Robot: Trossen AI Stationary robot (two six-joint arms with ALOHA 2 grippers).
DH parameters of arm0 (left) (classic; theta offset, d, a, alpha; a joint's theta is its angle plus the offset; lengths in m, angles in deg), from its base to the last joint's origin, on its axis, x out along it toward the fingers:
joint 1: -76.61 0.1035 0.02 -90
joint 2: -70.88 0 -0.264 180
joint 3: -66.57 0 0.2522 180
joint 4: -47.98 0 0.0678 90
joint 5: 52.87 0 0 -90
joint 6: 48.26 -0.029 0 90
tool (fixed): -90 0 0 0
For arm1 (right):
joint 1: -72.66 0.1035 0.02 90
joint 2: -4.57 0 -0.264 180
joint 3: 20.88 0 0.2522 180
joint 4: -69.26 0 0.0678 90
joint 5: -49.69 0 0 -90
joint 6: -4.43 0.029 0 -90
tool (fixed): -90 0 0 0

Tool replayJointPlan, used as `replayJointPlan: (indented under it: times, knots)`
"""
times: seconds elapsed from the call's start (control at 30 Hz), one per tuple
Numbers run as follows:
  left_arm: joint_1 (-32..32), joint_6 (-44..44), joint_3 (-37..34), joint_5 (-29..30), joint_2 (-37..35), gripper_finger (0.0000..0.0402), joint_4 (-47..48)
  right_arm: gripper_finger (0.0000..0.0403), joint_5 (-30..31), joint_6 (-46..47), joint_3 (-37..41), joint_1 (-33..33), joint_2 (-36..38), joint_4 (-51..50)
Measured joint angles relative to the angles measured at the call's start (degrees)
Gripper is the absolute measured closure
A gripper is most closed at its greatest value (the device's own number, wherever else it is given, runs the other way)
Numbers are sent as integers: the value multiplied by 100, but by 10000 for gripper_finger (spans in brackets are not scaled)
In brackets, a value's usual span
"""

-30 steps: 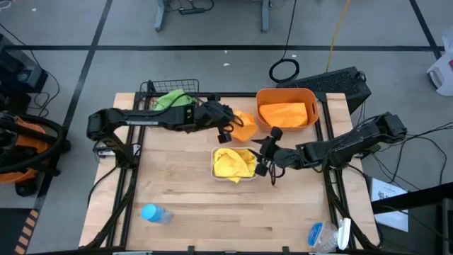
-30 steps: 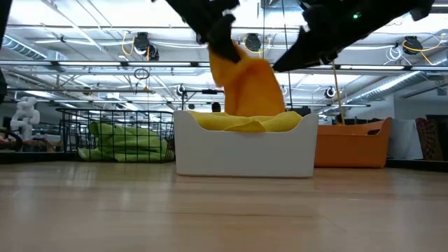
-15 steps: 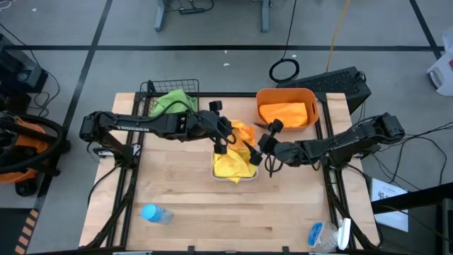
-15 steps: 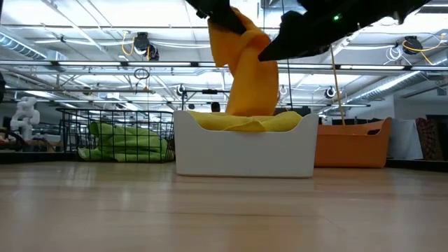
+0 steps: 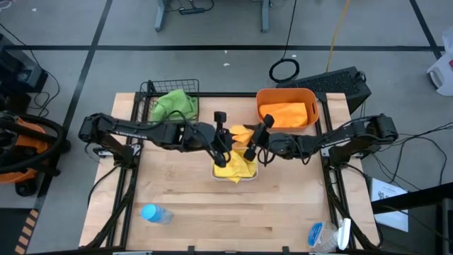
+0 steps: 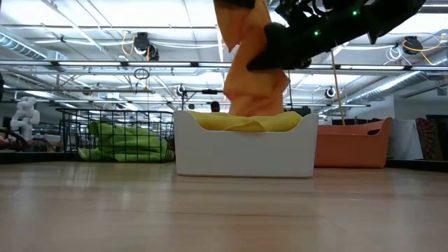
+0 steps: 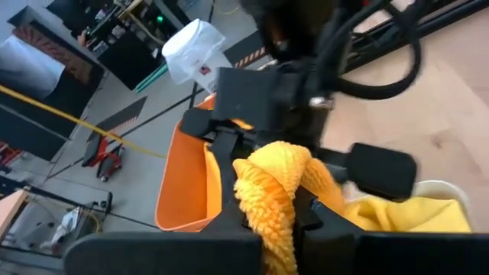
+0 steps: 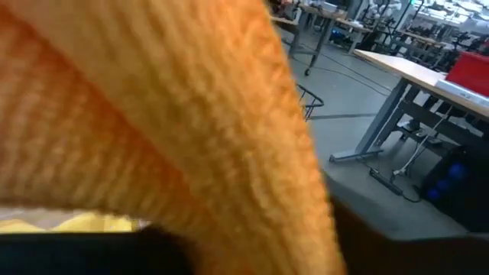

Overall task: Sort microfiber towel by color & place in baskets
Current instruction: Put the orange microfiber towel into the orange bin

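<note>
1. Since a second ago the left gripper (image 5: pixel 224 139) has carried the orange towel (image 5: pixel 241 134) from beside the orange tub (image 5: pixel 311 99) to directly above the white tray (image 6: pixel 241 150); its jaws stay clamped on the cloth.
2. The right gripper (image 5: pixel 253 147) has moved in from the tray's tub side and now meets the hanging towel; whether its jaws grip it I cannot tell.
3. Judgement: a handover toward the tub looks underway. The tray holds yellow towels (image 5: pixel 233 167), the wire basket (image 5: pixel 152 90) green towels (image 5: pixel 173 103).

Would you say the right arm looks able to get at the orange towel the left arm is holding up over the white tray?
Probably yes. The left tool holds the orange towel hanging above the white tray, and the right tool is already right beside it, with nothing between them.
</note>
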Motion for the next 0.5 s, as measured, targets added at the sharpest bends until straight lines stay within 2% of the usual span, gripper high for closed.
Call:
replayJointPlan:
  times: [0.13,0.17,0.27,0.37,0.5]
  knots:
    - [-140,3,0,241,0,397,156,356,3,-279,2,68,138,-98]
    - [-173,28,0,278,0,398,235,378,12,-375,2,92,215,-98]
    - [-240,371,0,266,0,397,575,378,261,-447,2,175,511,-95]
    - [-286,853,0,-25,10,397,905,369,440,-572,2,256,870,-99]
    - [-301,1432,-64,-400,63,397,916,380,169,-817,2,403,1248,-104]
